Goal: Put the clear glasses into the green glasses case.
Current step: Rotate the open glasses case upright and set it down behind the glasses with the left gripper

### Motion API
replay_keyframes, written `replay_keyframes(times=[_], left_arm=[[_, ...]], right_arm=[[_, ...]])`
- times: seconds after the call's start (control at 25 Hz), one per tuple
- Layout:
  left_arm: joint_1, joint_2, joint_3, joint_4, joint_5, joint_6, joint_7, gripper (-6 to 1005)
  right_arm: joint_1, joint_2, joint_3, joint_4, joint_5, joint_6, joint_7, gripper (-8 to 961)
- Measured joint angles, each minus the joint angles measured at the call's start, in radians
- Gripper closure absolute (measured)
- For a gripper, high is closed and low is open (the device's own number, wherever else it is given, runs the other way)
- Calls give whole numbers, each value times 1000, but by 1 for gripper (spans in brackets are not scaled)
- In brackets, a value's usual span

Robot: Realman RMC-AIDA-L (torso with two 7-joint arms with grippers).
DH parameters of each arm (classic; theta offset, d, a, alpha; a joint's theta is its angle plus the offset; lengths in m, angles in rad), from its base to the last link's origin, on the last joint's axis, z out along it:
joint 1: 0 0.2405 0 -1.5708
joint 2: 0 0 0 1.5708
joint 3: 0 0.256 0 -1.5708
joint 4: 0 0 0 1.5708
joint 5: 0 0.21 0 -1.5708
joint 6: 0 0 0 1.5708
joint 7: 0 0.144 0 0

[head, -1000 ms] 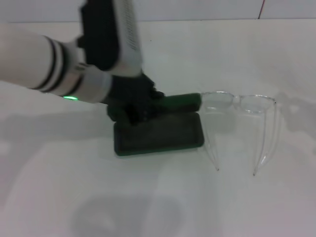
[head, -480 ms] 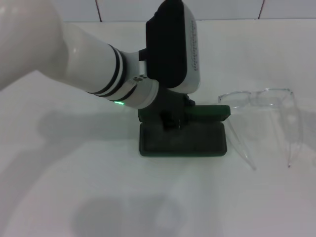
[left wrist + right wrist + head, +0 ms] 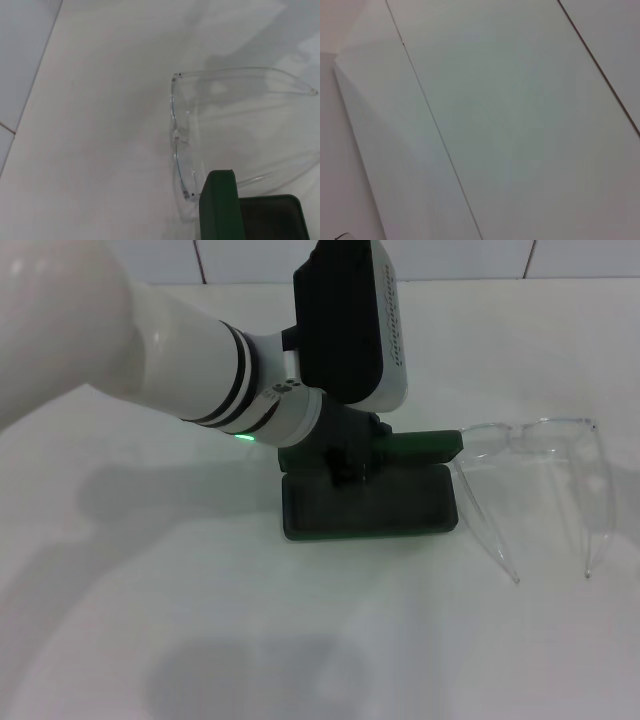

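Green glasses case (image 3: 370, 508) is open on the worktop (image 3: 300, 640). Clear glasses (image 3: 530, 445) lie unloaded at its 3 o'clock. Left gripper (image 3: 345, 455) is closed on the lid.

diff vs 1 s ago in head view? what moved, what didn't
The things on the table shifted toward the robot's right in the head view: the green glasses case, the clear glasses and the left gripper together, but the table's back edge did not, so the camera stayed still. The left gripper stays at the case's raised lid, near its middle. The glasses remain on the white table beside the case, arms unfolded.
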Motion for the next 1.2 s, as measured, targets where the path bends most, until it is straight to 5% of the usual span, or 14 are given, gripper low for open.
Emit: replay_keyframes(times=[0.8,1.2], left_arm=[[1,2,42,-22,-2,-54,27,750],[28,3,30,35,-2,-46,19,662]], right_arm=[[-2,0,5,11,1,1,-23,892],[-2,0,-2,12,-1,50,-34,891]])
